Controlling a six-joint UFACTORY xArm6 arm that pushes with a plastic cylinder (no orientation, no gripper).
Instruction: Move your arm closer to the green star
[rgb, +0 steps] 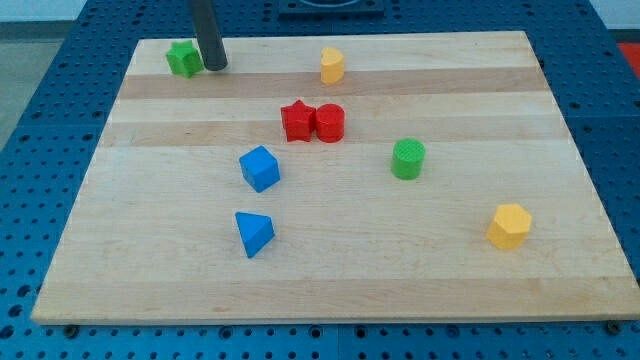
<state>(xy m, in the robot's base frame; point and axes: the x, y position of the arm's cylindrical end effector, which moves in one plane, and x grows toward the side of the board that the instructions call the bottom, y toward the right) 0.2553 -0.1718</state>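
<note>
The green star (182, 58) lies near the board's top left corner. My tip (215, 66) rests on the board just to the star's right, close to it or touching it; I cannot tell which. The dark rod rises from the tip out of the view's top.
A wooden board (330, 270) holds a yellow block (332, 65) at the top middle, a red star (296, 121) touching a red cylinder (330, 123), a blue cube (260, 168), a blue wedge (253, 233), a green cylinder (408, 159) and a yellow hexagonal block (509, 225).
</note>
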